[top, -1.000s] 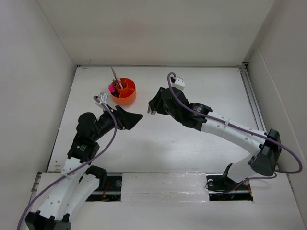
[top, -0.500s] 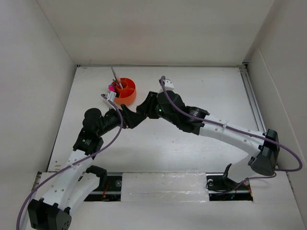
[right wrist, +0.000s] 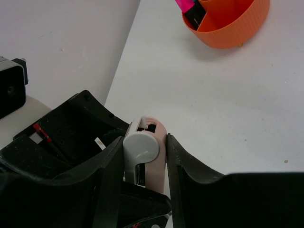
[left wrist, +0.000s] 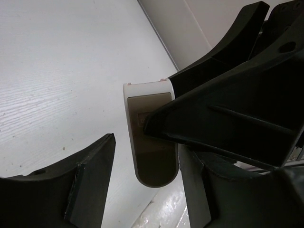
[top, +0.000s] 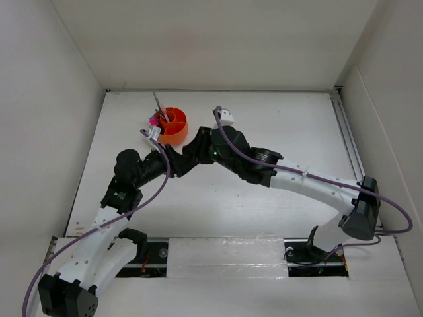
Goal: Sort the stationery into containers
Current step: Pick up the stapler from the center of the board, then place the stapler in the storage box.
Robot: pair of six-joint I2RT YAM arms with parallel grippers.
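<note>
My right gripper [right wrist: 144, 142] is shut on a small white and pale pink piece of stationery [right wrist: 141, 149] shaped like a mini stapler, held above the table. My left gripper [left wrist: 152, 159] faces it with the same item [left wrist: 151, 142] between its jaws. One left finger [left wrist: 90, 180] stands apart from the item with a gap. The other lies close beside it, and contact is unclear. Seen from above, the two grippers [top: 187, 156] meet just in front of the round orange container [top: 173, 137]. Pens and a pink-capped marker [right wrist: 186, 8] stick out of the tub [right wrist: 237, 28].
White walls enclose the table on the left, back and right. A metal rail [top: 347, 142] runs along the right side. The left arm's black wrist [right wrist: 57, 142] fills the space just behind the held item.
The right arm has swung left and carried the item between the left gripper's jaws. The left arm reached forward and its jaws have narrowed around the item.
</note>
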